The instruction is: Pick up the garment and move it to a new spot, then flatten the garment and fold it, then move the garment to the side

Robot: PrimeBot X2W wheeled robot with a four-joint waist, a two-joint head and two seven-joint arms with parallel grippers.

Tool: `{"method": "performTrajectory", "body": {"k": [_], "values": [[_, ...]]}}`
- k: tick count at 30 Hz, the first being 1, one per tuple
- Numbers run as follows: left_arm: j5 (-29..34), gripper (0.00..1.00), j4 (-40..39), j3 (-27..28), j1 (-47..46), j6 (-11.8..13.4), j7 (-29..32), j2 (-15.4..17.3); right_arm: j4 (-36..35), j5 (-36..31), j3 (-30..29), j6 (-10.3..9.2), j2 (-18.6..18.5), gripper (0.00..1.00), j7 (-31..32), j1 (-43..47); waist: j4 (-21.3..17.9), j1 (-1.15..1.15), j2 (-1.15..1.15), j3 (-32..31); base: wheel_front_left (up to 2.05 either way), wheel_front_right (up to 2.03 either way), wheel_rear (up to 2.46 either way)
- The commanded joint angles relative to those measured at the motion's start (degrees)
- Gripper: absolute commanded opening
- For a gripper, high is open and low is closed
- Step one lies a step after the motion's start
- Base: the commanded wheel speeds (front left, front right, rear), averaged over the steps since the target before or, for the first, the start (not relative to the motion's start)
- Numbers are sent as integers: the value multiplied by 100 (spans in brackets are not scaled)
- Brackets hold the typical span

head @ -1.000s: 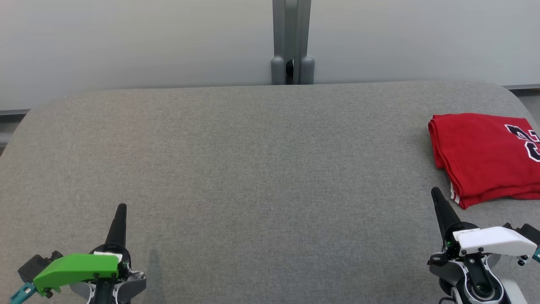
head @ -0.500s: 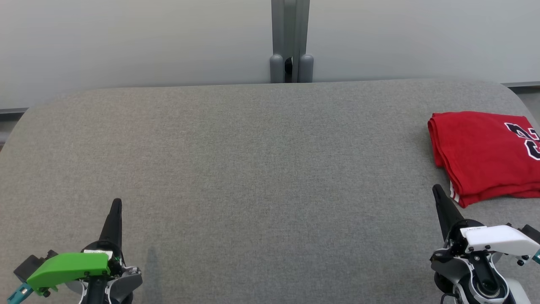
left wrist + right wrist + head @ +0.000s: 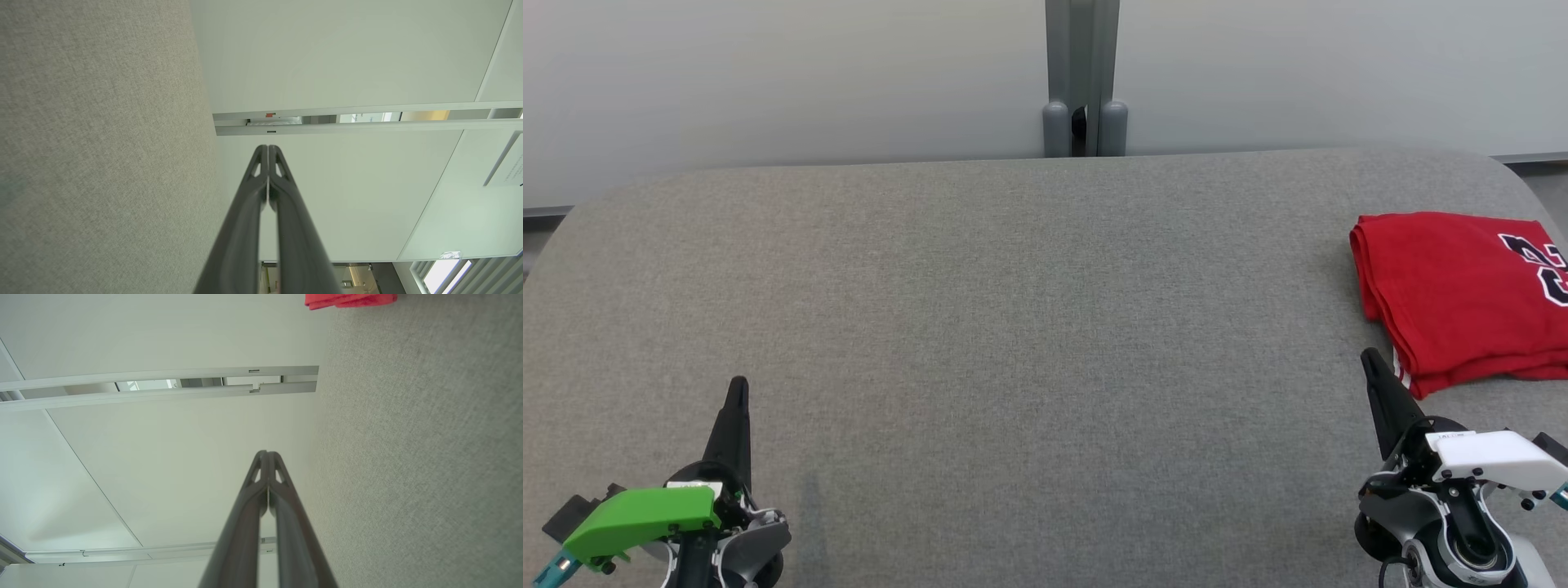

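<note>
garment [image 3: 1454, 294] sat folded middle right; the right gripper [image 3: 1369, 356] nearby could snag it. that and the left gripper [image 3: 738, 384] were pinched together, empty.

The grey fabric surface [image 3: 1013, 327] lies open across its left and middle. At its right edge the folded red jersey [image 3: 1454, 302] sits, just beyond the right hand [image 3: 1369, 359]. A pale wall [image 3: 768, 82] bounds the far side.

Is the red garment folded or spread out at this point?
Folded. The garment lies as a compact block on the table, with stacked layer edges showing along its left and near sides.
</note>
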Motion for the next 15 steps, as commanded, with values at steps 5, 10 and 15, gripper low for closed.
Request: {"method": "performTrajectory", "body": {"k": [5,10,15], "values": [[-26,0,-15,25,-74,-38,25,-9,-27,50,-14,2,-25,0,21,-38,0,0,0,1,0,0,0],[-26,0,-15,26,-74,-38,26,-8,-27,50,-13,2,-25,0,21,-37,0,0,0,1,0,0,0],[-25,0,-16,27,-74,-38,25,-9,-27,50,-13,2,-25,0,21,-37,0,0,0,1,0,0,0]]}}
